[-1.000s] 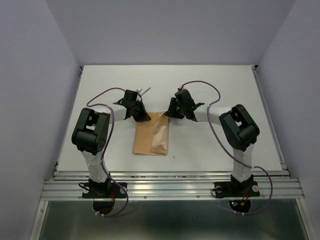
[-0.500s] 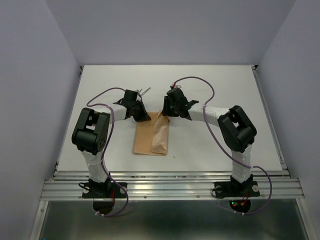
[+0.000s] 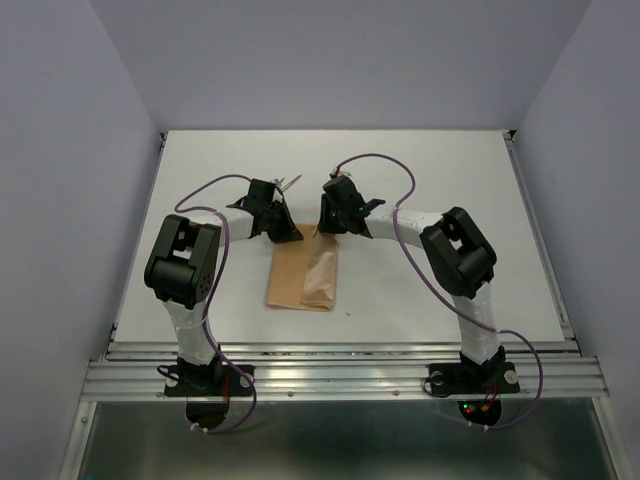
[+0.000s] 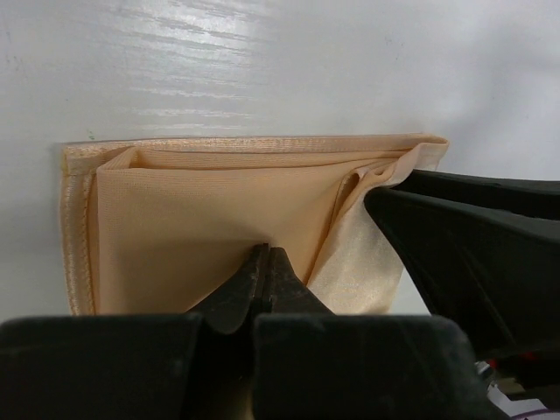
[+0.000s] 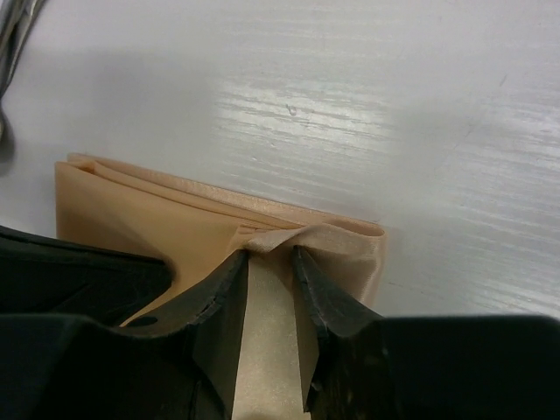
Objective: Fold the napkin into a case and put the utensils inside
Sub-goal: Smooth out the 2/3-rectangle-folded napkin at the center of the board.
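Note:
The peach-orange napkin [image 3: 303, 275] lies folded into an oblong on the white table, with a paler flap [image 3: 323, 270] along its right side. My left gripper [image 3: 283, 232] is shut, its tips [image 4: 265, 254] resting on the cloth's far edge [image 4: 210, 210]. At the napkin's far right corner is my right gripper [image 3: 322, 228]. Its jaws are partly open and straddle a raised fold of the pale flap [image 5: 267, 241], which wrinkles at the fingertips [image 5: 229, 271]. The silver utensils [image 3: 288, 183] lie just beyond the left gripper, and are also seen in the right wrist view [image 5: 13, 35].
The two grippers are close together over the napkin's far edge. The right one [image 4: 472, 245] fills the right of the left wrist view. Bare white table [image 3: 440, 170] lies to the right and behind. A metal rail [image 3: 340, 350] runs along the near edge.
The right gripper has moved left to the napkin's far right corner and its jaws have narrowed around the flap. The left gripper and the napkin's body stay put.

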